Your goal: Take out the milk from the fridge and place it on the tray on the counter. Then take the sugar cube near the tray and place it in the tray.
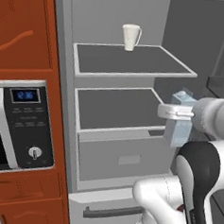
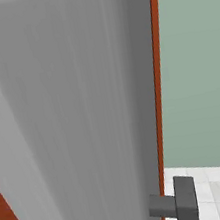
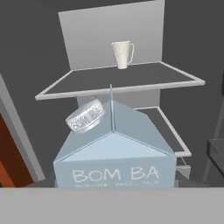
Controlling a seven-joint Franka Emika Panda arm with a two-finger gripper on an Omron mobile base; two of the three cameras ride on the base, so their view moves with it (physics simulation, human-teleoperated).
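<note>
The arm reaches level toward the open fridge (image 1: pixel 117 62), its gripper (image 1: pixel 176 113) clamped on the milk (image 1: pixel 178 119).

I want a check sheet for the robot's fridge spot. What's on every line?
Surface: two dark fridge shelves; the lower one bare.
Job's things: milk carton out past the shelf's front edge, upright, in front of the open fridge.
Clutter: white mug on the upper shelf.
Grippers: gripper closed around the milk near its top.
Cables: nothing seen.
Surroundings: microwave in red-brown cabinets left of the fridge; pale drawer under the shelves; fridge door with a dark handle, green wall beyond.
</note>
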